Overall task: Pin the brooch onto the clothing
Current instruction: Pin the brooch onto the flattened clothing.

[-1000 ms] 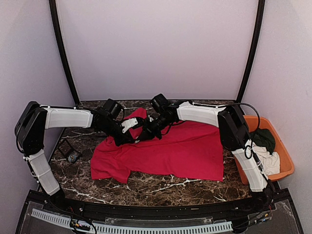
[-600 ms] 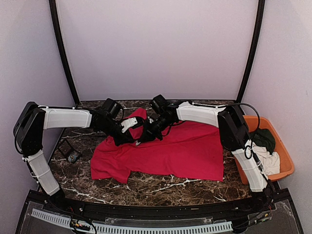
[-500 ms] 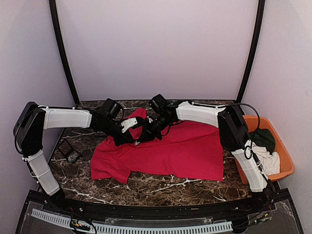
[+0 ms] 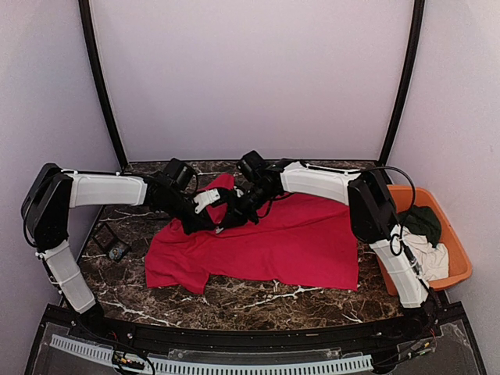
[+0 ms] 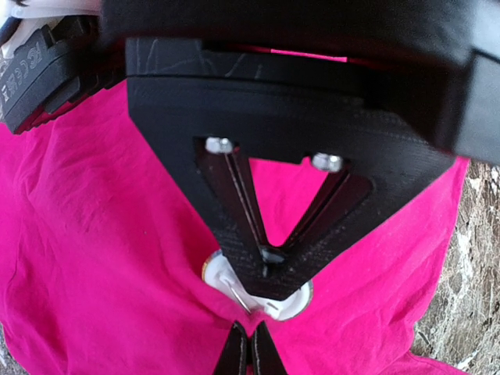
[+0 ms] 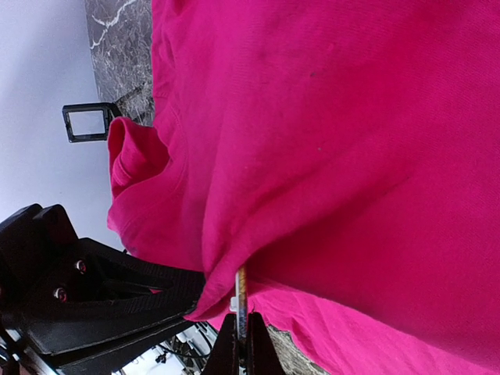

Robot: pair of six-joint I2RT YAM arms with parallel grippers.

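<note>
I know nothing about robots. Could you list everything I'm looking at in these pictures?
bright red soft-fabric T-shirt: one, red, spread across the table, a fold raised at its far left.
small round white brooch with gold rim: one, at that fold, between the grippers.
dark marble-patterned table: one, beneath everything.
orange plastic bin: one, at the table's right edge.
dark green garment: one, in the bin.
white cloth: one, in the bin.
small black frame-shaped object: one, table's left side.
left gripper: one, black, shut on the T-shirt fold.
right gripper: one, black, shut on the brooch.
</note>
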